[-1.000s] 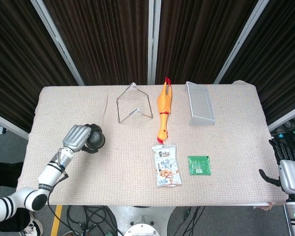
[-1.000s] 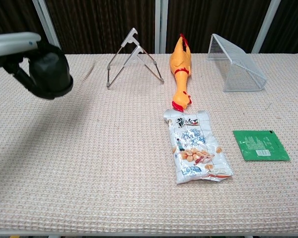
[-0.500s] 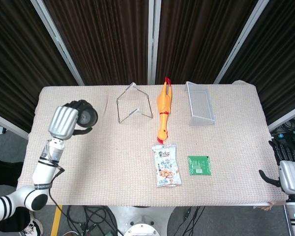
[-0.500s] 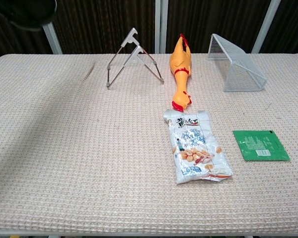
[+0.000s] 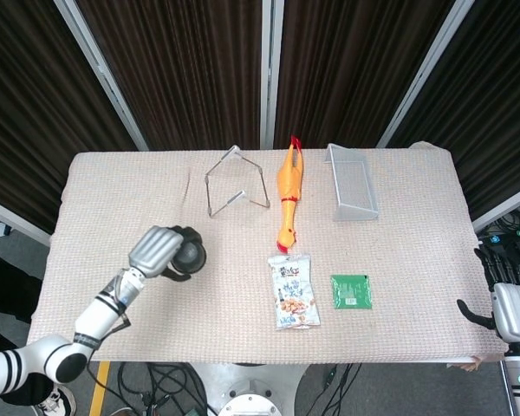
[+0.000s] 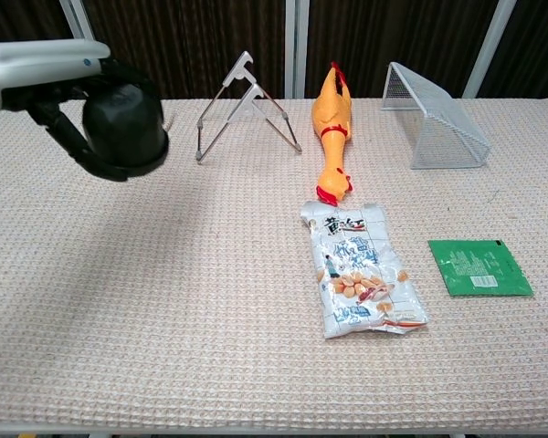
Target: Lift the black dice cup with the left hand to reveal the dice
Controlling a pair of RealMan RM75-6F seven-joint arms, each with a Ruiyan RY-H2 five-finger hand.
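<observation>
My left hand (image 5: 156,250) grips the black dice cup (image 5: 190,256) from the side over the table's left front area. In the chest view the cup (image 6: 123,129) hangs above the cloth, mouth down and slightly tilted, with the left hand (image 6: 44,69) wrapped around it from the left. No dice show on the cloth below or near the cup in either view. My right hand (image 5: 512,309) stays off the table's right edge, empty, with its fingers spread.
On the beige cloth (image 5: 156,329) lie a wire stand (image 5: 235,180), a rubber chicken (image 5: 288,192), a wire mesh basket (image 5: 352,183), a snack bag (image 5: 293,291) and a green packet (image 5: 351,291). Dark curtains stand behind the table.
Half a second ago the left hand held the cup high at the far left, out of the chest view's top. It has since come down and moved right, toward the table's middle.
</observation>
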